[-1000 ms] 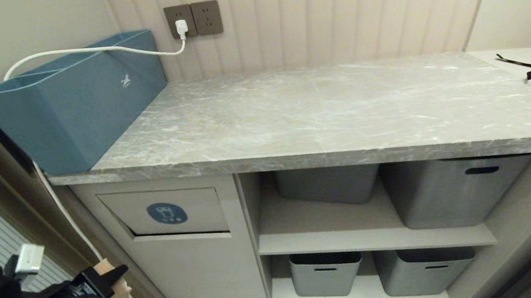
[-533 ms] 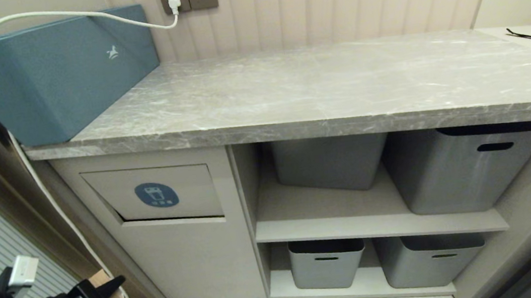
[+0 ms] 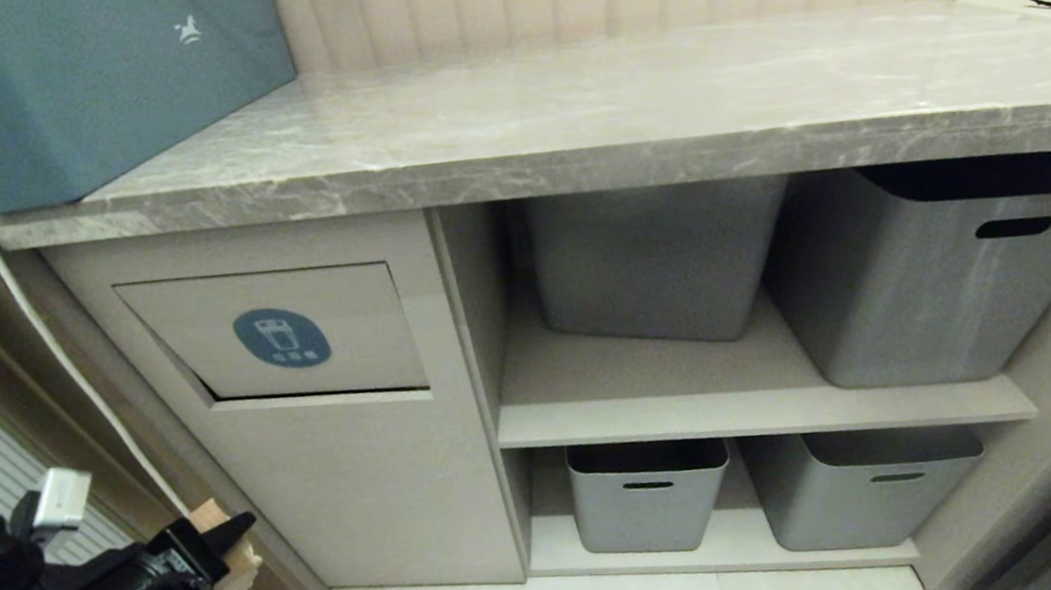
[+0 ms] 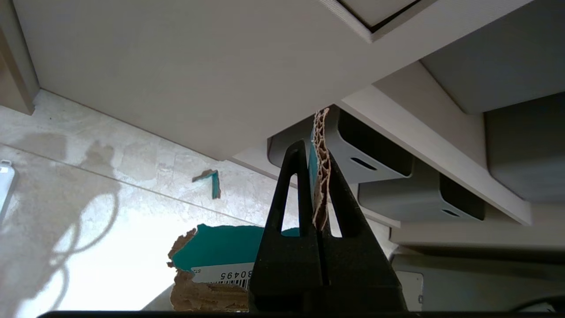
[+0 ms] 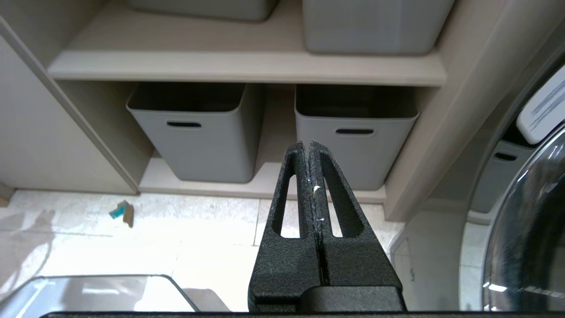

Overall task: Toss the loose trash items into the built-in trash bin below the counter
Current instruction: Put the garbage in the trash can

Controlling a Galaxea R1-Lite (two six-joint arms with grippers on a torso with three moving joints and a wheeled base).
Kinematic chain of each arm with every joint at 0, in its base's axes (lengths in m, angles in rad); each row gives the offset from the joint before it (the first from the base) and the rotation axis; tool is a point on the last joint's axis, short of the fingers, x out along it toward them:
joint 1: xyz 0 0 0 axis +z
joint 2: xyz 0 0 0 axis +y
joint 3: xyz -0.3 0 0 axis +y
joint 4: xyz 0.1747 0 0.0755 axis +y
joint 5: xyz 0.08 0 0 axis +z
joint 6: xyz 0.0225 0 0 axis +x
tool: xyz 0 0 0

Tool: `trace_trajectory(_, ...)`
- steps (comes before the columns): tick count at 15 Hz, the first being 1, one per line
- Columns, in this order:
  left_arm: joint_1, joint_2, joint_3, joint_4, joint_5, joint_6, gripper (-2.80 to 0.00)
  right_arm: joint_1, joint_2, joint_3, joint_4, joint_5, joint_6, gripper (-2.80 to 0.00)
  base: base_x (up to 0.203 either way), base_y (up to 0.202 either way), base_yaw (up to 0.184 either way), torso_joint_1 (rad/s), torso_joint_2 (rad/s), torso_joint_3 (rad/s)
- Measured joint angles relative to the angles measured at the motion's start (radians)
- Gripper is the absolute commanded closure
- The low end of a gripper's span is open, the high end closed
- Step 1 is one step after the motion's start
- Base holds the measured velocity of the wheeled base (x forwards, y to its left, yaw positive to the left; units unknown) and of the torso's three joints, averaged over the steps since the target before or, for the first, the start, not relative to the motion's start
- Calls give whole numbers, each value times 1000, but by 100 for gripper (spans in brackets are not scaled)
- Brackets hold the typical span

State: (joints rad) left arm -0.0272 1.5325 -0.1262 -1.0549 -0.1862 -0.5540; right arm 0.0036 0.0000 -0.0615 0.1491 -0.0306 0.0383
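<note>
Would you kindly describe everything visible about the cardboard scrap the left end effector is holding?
The cardboard scrap is a torn piece of tan corrugated board with a turquoise printed face and ragged edges. A white label with a barcode and digits shows on its lower part. It stands edge-on, pinched between the shut fingers of the left end effector, poking out past their tips. It hangs above the pale floor tiles, low and left of the trash bin flap, touching nothing else.

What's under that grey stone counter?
Under the counter: on the left, a beige flap with a blue bin sticker; on the right, two shelves holding four grey tubs. What is behind the flap and inside the tubs is hidden.
</note>
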Motion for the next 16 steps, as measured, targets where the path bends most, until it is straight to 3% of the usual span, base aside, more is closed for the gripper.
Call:
trace_trajectory(6, 0, 75, -157, -30, 0, 15, 0, 0, 0, 1, 0, 0, 3, 0, 0, 0, 0, -30, 129, 88)
trace_trajectory(9, 0, 163, -242, -100, -12, 62, 0, 0, 0, 1, 0, 0, 4, 0, 0, 0, 0, 1, 2, 9)
trace_trajectory(13, 6, 333, -303, -291, -41, 153, 0, 0, 0, 0, 0, 0, 4, 0, 0, 0, 0, 0, 0, 0)
trace_trajectory(16, 8, 450, -415, -352, -57, 214, 0, 0, 0, 0, 0, 0, 4, 0, 0, 0, 0, 0, 0, 0)
